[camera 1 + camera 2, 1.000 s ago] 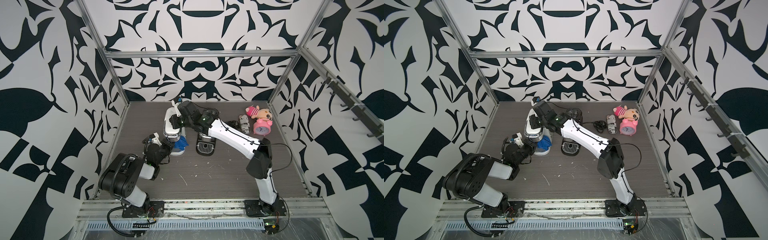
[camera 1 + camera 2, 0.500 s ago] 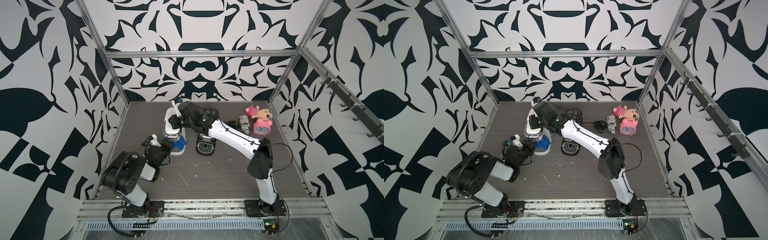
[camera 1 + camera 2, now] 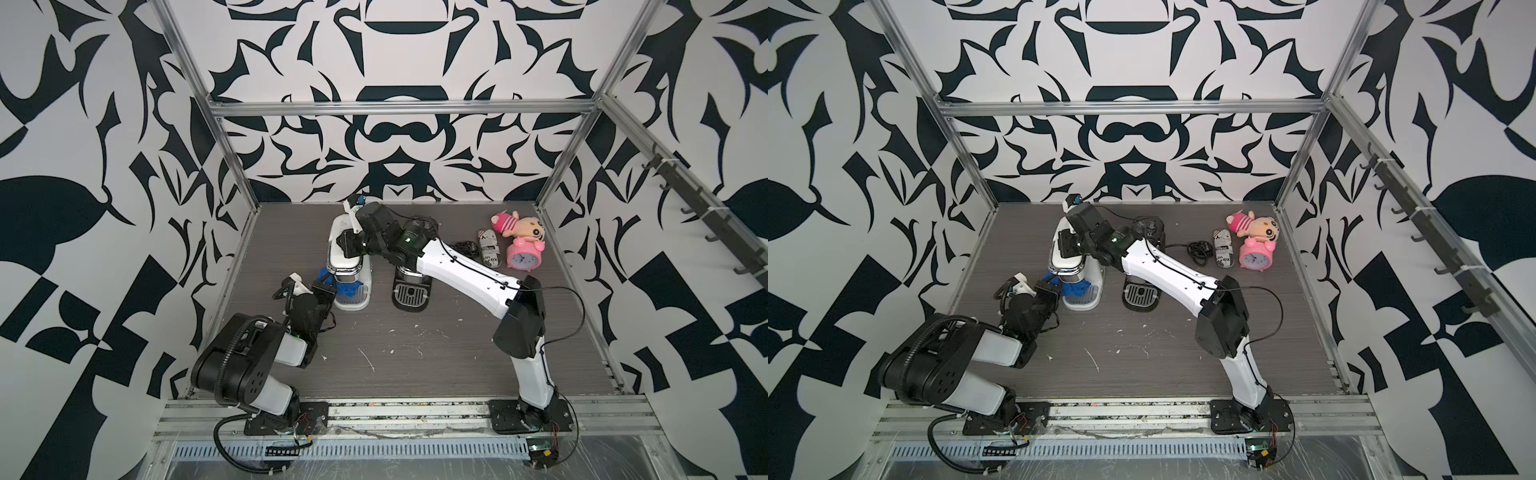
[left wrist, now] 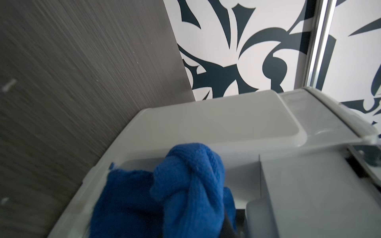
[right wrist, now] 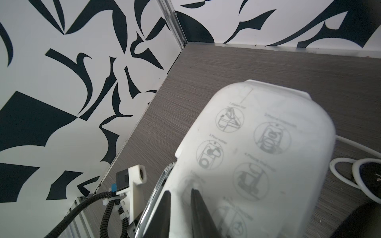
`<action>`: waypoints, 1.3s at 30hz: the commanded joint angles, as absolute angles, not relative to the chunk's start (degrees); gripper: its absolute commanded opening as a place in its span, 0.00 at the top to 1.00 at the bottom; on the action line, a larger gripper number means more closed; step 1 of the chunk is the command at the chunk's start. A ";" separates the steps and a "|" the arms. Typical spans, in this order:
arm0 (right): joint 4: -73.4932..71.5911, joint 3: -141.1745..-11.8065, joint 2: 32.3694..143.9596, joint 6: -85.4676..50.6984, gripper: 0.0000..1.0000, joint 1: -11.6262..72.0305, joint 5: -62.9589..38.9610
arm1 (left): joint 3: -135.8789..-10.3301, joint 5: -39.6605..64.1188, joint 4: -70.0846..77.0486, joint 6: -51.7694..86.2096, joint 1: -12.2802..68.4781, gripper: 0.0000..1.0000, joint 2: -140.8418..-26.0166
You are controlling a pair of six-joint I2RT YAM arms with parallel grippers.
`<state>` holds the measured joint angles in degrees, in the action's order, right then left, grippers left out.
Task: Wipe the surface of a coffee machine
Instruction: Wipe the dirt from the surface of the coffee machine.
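The blue cloth [image 3: 344,286], pinched in the left fingers [image 3: 323,289], has been dragged across the white coffee machine's [image 3: 347,257] drip tray [image 3: 353,302], so wiping progresses. The lid [image 5: 257,144] is braced by the slightly parted, empty right fingers [image 5: 162,210].

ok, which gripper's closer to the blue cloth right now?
Left. The left gripper is shut on the blue cloth, at the drip tray of the white coffee machine. The right gripper sits higher, fingertips on the lid, apart from the cloth.

Black-and-white patterned walls [image 3: 395,137], grey wood-grain floor [image 3: 415,353], aluminium frame posts [image 3: 232,158], hook rail [image 3: 706,208] on one side wall
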<state>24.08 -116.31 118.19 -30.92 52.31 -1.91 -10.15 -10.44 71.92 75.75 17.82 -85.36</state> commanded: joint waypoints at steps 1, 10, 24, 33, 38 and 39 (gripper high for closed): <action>34.57 -114.16 121.81 -32.19 0.77 52.52 -3.43 | -11.21 -13.49 66.69 72.54 16.80 1.00 -81.72; 34.50 -114.48 123.13 -33.05 0.77 52.38 -5.27 | -10.95 -10.27 50.13 72.06 18.39 1.00 -77.23; 25.73 -105.49 119.24 -35.75 0.76 51.41 -13.70 | -9.86 -7.45 45.70 71.82 19.23 1.00 -68.25; 23.68 -103.26 112.60 -35.78 0.72 50.98 -14.42 | -19.61 -23.50 -5.58 57.65 17.66 1.00 -26.82; 20.17 -102.44 107.47 -36.98 0.70 51.83 -12.38 | -32.23 -18.94 -16.37 51.50 17.53 1.00 -24.20; 20.21 -102.61 106.30 -36.52 0.70 52.04 -11.57 | -35.30 -15.64 -17.55 51.05 17.60 1.00 -26.33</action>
<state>17.61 -102.87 109.60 -36.05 51.70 -14.55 -30.30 -18.98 -5.06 56.75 17.63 -23.75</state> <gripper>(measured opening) 0.300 0.146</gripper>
